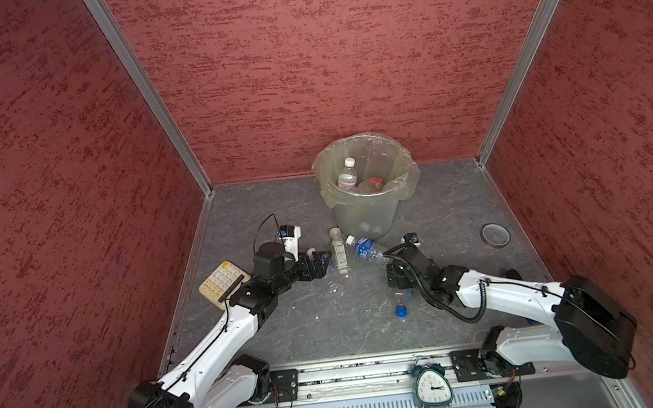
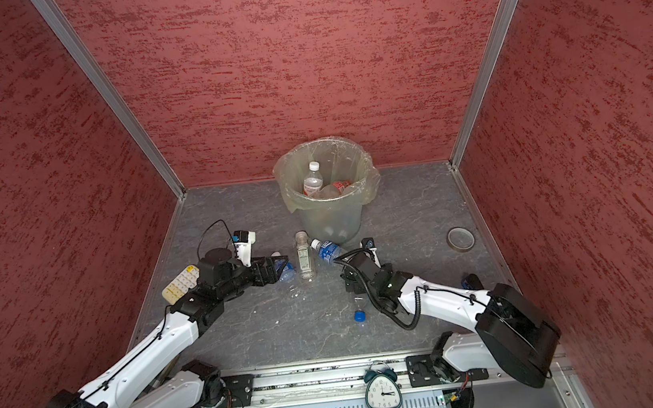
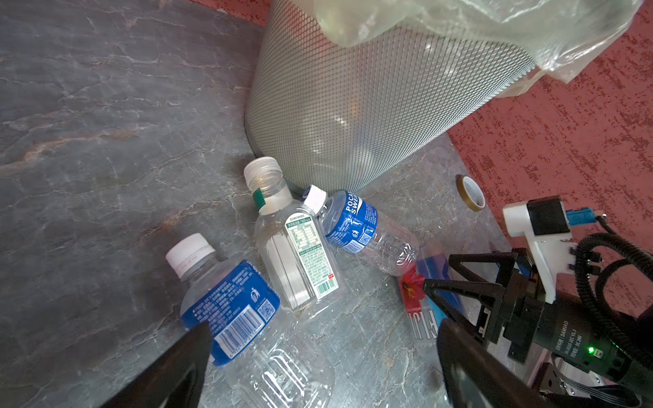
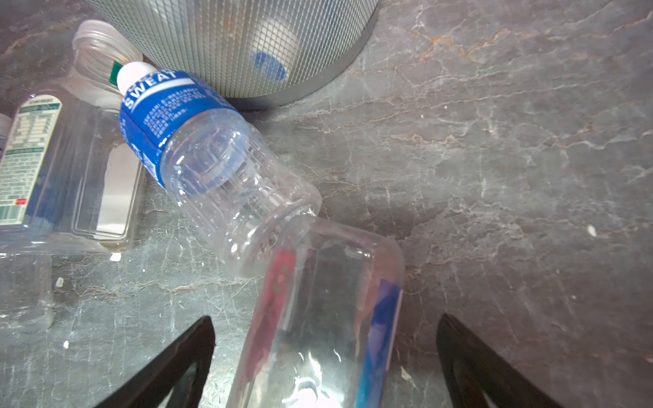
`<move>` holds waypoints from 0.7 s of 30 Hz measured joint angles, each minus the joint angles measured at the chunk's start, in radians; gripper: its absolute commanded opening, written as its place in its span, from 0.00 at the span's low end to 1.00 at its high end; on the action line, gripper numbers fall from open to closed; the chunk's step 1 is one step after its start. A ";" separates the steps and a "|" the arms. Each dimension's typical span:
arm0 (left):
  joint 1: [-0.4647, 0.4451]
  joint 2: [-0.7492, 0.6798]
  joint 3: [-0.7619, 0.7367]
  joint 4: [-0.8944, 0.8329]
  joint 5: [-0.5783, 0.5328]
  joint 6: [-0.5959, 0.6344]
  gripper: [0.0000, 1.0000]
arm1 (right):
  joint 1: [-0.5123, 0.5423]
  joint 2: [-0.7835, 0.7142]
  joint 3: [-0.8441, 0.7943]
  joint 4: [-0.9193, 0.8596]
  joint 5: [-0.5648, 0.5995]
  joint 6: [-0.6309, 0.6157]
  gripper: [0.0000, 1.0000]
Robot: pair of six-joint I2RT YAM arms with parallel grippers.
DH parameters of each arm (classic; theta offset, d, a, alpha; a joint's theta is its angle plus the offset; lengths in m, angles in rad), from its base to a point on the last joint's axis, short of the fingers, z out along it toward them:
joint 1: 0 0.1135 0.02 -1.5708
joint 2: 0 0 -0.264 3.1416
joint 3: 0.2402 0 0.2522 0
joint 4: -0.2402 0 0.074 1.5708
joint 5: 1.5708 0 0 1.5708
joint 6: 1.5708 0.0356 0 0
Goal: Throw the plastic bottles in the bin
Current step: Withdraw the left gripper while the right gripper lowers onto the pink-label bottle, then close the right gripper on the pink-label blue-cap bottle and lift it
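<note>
Nearby, bottles [image 1: 339, 253] beside bin [image 1: 364, 215]; calculator [image 1: 221, 285], tape roll [image 1: 495, 235] aside

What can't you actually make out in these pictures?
- Bottles in the bin: both top views show only the topmost ones; its wall hides the rest.
- Red-and-blue bottle: the label is blurred in the right wrist view, and the near end is cut off by the edge.
- Dark blue thing by the right arm: in both top views the arm hides most of it.
</note>
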 measured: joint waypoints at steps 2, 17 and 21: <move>0.002 0.000 -0.011 0.002 0.001 0.000 0.99 | 0.000 0.010 0.004 0.000 -0.001 0.003 0.98; 0.017 0.002 -0.073 0.029 0.018 -0.023 0.99 | 0.012 0.059 0.009 -0.003 -0.016 0.035 0.87; 0.020 0.010 -0.083 0.044 0.019 -0.026 1.00 | 0.018 0.059 0.013 -0.011 -0.017 0.046 0.87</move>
